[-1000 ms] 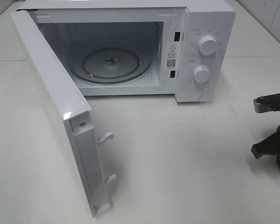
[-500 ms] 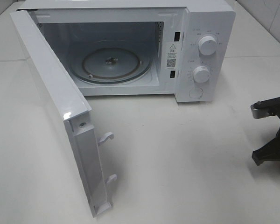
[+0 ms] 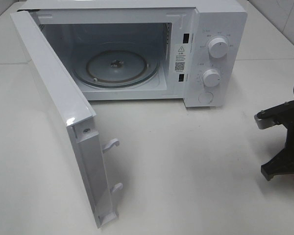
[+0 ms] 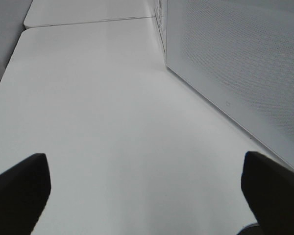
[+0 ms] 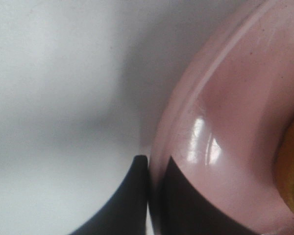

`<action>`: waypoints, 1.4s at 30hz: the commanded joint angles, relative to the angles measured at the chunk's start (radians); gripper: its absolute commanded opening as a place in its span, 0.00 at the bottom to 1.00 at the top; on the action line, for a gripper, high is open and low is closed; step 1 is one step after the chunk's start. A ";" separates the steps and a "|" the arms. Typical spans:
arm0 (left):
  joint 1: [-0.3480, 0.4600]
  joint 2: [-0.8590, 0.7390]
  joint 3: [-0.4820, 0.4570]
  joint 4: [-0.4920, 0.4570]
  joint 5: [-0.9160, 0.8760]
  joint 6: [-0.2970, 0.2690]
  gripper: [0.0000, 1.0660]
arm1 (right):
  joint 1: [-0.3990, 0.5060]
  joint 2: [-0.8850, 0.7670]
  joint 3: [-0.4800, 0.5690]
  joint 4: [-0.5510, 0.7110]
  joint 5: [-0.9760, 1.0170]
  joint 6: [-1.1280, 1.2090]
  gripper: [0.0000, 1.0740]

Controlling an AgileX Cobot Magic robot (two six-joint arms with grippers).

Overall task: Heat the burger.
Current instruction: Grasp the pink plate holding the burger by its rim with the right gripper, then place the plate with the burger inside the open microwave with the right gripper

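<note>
At the right edge of the high view, your right arm (image 3: 284,142) has shifted over the last second. Its silver bracket (image 3: 270,117) now sits lower and further in over the white table (image 3: 186,161), and more of the arm's black body shows at the frame edge. The rest is as it was: the boxy white microwave oven (image 3: 220,29) stands at the back, its hinged white door (image 3: 54,103) swung wide to the left, with the round glass turntable (image 3: 117,66) in view inside. Your right gripper (image 5: 154,161) has closed further and now pinches the raised rim of the round, glossy pink plate (image 5: 220,112), with one black finger outside the rim and one inside it. The golden-brown burger (image 5: 293,166) shows only as a sliver at the edge of the right wrist view. It lies on that plate, further in from the pinched rim and clear of the fingers. Plate and burger both lie outside the high view. Your left gripper (image 4: 147,191) is spread wide and holds nothing, low over the table, with a white perforated panel (image 4: 235,58) close on one side. For room, you have a broad stretch of table between the door's free edge and your right arm. Two white latch hooks (image 3: 111,144) jut from the door into that stretch.
</note>
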 commanded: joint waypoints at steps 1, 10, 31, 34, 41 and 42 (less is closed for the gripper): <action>-0.002 -0.013 0.000 0.001 -0.016 -0.004 0.92 | 0.021 -0.046 0.003 -0.057 0.065 0.023 0.00; -0.002 -0.013 0.000 0.001 -0.016 -0.004 0.92 | 0.074 -0.141 0.003 -0.102 0.146 0.034 0.00; -0.002 -0.013 0.000 0.001 -0.016 -0.004 0.92 | 0.246 -0.245 0.003 -0.132 0.346 0.082 0.00; -0.002 -0.013 0.000 0.001 -0.016 -0.004 0.92 | 0.280 -0.260 0.003 -0.132 0.371 0.089 0.00; -0.002 -0.013 0.000 0.001 -0.016 -0.004 0.92 | 0.344 -0.297 0.014 -0.132 0.394 0.116 0.00; -0.002 -0.013 0.000 0.001 -0.016 -0.004 0.92 | 0.365 -0.305 0.036 -0.128 0.397 0.130 0.00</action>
